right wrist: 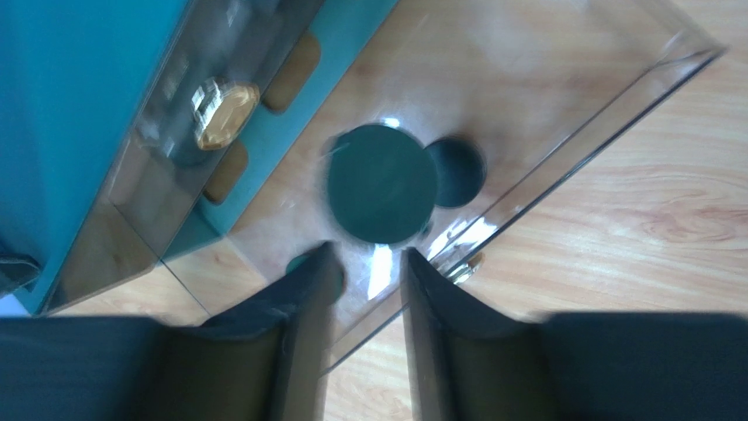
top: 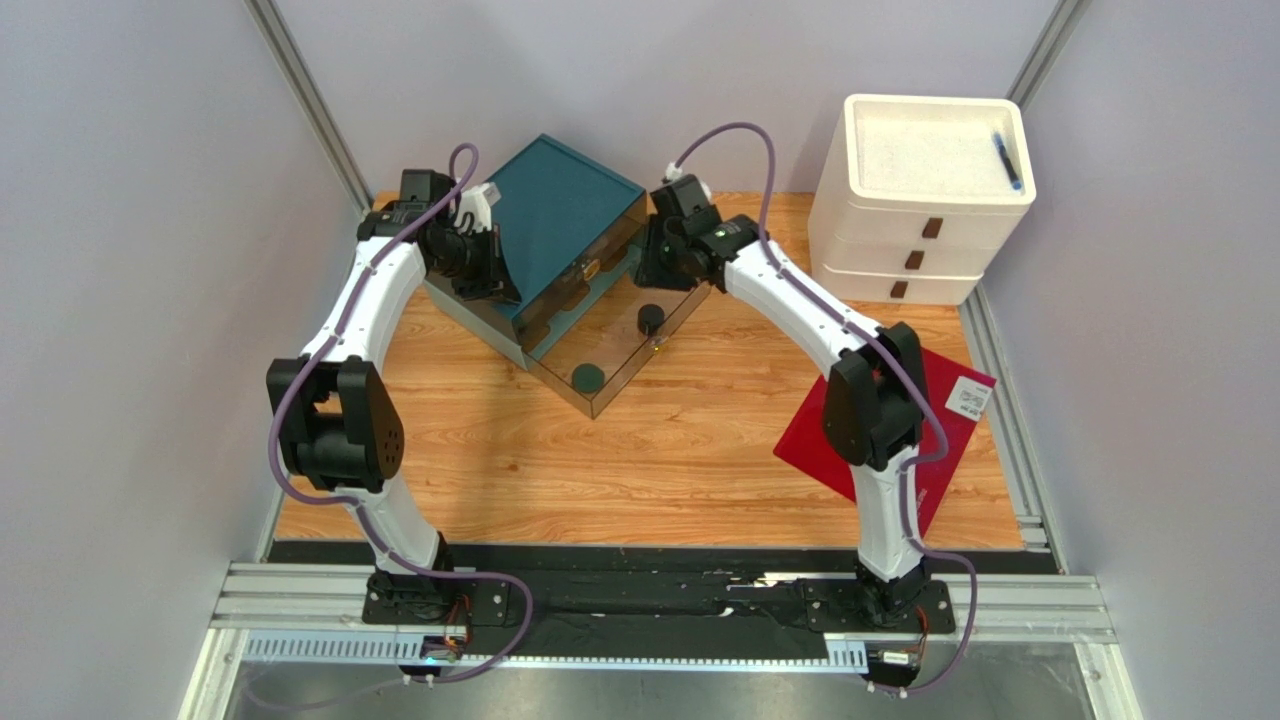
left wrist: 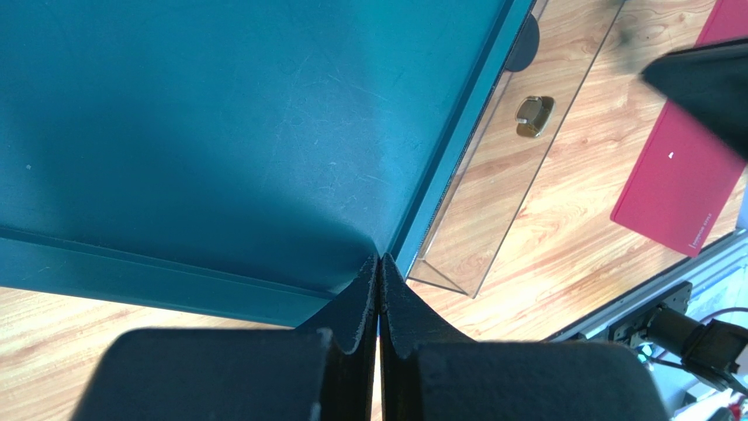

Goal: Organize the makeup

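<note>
Toward the far edge of the bench (top: 676, 465), above the pulled-out clear plastic drawer (right wrist: 614, 114), the round dark-green compact (right wrist: 382, 182) is in mid-air, just let go by our right gripper (right wrist: 367, 259), the nearer one, its fingers parted and empty. Our left gripper (left wrist: 378, 263), clenched on nothing, sits at the teal box (left wrist: 219, 132) corner.

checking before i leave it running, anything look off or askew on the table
The teal organizer sits turned at an angle, its clear drawer pulled out; the red sheet lies crooked too.
</note>
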{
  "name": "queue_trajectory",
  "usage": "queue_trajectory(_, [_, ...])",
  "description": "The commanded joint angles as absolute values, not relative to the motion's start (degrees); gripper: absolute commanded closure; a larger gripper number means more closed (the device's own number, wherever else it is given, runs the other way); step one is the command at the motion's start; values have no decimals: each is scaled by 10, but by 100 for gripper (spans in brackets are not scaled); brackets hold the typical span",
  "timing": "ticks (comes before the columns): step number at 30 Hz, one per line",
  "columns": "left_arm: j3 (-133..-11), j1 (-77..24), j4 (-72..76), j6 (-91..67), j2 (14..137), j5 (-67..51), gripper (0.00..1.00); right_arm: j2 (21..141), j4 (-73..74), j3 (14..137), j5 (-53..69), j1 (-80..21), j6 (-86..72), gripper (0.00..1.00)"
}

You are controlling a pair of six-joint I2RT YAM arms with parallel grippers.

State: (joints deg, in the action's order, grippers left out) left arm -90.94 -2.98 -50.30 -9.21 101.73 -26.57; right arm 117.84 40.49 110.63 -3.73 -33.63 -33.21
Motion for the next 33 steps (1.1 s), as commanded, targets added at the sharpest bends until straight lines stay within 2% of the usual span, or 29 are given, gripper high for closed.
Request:
queue_trajectory(1, [-851,-40,-651,-52,1087,-183,100,1197,418,1126,-12,-353,-320,48])
queue_trajectory(2, [-851,-40,-651,-52,1088,-184,100,1191,414,1122,-13,-355,-318,42])
queue_trajectory(4, [-851,-40,-651,-52,1088,-183,100,1182,403,1114,-24,-355,-324,39])
queue_trajectory(8, [-854,-40,-653,-53,1090,-183,100,1151,401,1083,-53,-346,-342,40])
queue_trajectory(10, [-855,-40,-653,-52,1091,-183,100,1118,383,1052,-54,-336,-358,44])
queue_trajectory(12, [-855,-40,-653,-53,1091,-184,100,1079,350,985,-54,-317,-387,62])
queue_trajectory(14, [-855,-40,-653,-52,1091,-183,100,1057,327,939,-43,-294,-408,100])
queue_trajectory(18, [-854,-40,-652,-52,1092,-184,100,1041,309,854,-15,-258,-456,100])
queue_trajectory(25, [-849,-40,-649,-52,1091,-185,100,1089,267,791,75,-241,-485,100])
queue_trajectory(33, [-845,-40,-648,-53,1087,-185,100,1161,239,823,141,-251,-500,100])
